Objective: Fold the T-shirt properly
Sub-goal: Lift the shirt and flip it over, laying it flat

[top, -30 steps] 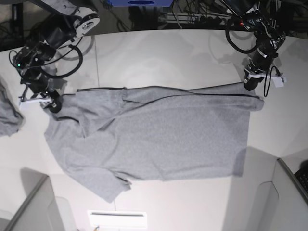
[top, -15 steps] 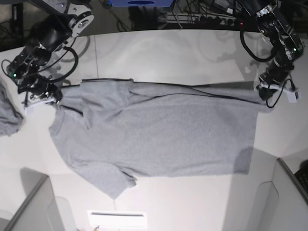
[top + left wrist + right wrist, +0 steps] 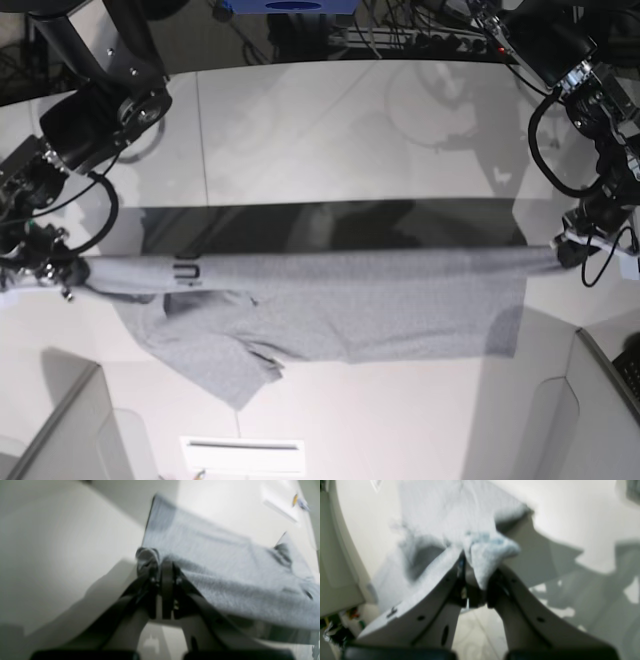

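Your left claw and right claw each pinch a corner of the T-shirt, stretched between the bench's side edges. It's soft, limp cotton that sags; grip hems and corners.

left tool clamped, right tool clamped

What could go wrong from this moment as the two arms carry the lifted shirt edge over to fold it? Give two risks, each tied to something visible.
1. The left gripper and the right gripper each pinch only a small bunch of the T-shirt; the taut edge might slip out of one.
2. The lower sleeve lies crumpled on the table, so it may get folded in creased.
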`<move>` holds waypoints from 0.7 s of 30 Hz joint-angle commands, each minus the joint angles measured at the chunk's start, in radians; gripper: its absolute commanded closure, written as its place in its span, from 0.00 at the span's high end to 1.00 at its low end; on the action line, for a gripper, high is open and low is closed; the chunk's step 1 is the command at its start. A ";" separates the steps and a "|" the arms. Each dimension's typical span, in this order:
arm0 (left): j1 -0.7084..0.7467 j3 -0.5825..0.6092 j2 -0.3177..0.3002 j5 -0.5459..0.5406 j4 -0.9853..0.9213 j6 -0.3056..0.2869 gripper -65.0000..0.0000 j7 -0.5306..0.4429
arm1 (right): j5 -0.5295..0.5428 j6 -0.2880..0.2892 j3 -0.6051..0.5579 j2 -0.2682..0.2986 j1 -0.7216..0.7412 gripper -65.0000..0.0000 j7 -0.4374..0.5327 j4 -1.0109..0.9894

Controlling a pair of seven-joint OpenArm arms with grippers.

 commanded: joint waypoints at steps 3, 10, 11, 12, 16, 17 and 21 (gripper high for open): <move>0.051 -0.006 -0.016 -0.011 0.051 0.003 0.00 -0.025 | 0.001 -0.004 0.001 0.019 -0.031 0.00 0.016 0.013; 0.219 -0.004 0.000 -0.009 0.106 0.003 0.00 -0.031 | 0.004 -0.002 0.001 0.016 -0.186 0.00 0.073 0.011; 0.243 -0.004 0.000 -0.009 0.108 0.003 0.00 -0.031 | 0.020 -0.002 0.001 0.016 -0.215 0.00 0.086 0.013; 0.268 -0.004 -0.002 -0.009 0.106 0.003 0.00 -0.031 | 0.043 -0.002 0.001 0.016 -0.243 0.00 0.096 0.013; 0.355 -0.004 -0.002 -0.009 0.108 0.003 0.00 -0.033 | 0.124 -0.002 0.001 0.017 -0.346 0.00 0.135 0.013; 0.375 -0.004 0.000 -0.008 0.108 0.003 0.00 -0.034 | 0.125 -0.002 0.001 0.016 -0.366 0.00 0.150 0.013; 0.443 -0.004 0.001 -0.006 0.108 0.002 0.00 -0.036 | 0.125 -0.002 0.001 0.016 -0.419 0.00 0.181 0.013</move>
